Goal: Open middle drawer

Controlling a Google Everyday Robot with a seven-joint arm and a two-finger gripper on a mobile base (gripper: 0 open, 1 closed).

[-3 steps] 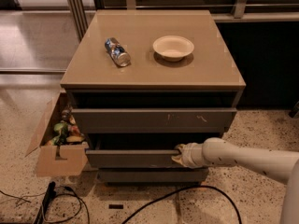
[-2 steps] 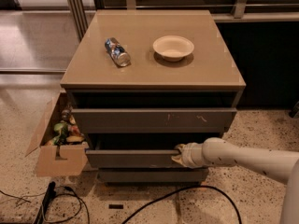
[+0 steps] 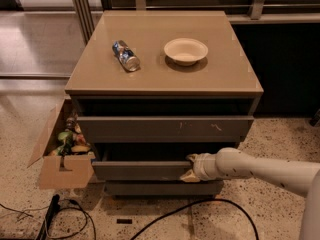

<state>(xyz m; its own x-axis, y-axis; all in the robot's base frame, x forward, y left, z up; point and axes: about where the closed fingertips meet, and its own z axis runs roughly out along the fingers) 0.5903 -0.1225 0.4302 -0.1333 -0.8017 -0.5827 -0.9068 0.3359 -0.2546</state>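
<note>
At my remote station, my gripper (image 3: 190, 167), smooth off-white plastic, sits at the matt dark-grey front of the middle drawer (image 3: 142, 170). The tan cabinet top (image 3: 165, 81) has a satin sheen and carries a glossy metal can (image 3: 126, 55) and a matt cream bowl (image 3: 185, 50). A plain brown cardboard box (image 3: 65, 173) stands beside it.

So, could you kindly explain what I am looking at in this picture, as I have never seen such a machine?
It is one view, looking down at a drawer cabinet from its front; where the camera sits is not recorded. The pale tube coming in from the picture's right is the arm of a mobile robot, ending in a two-finger pincer. The pincer is at the front of the middle drawer, which stands a little way out. On the cabinet top lie a drinks can on its side and a pale bowl. Beside the cabinet, on the floor, are an open cardboard box of oddments and some cables.
</note>
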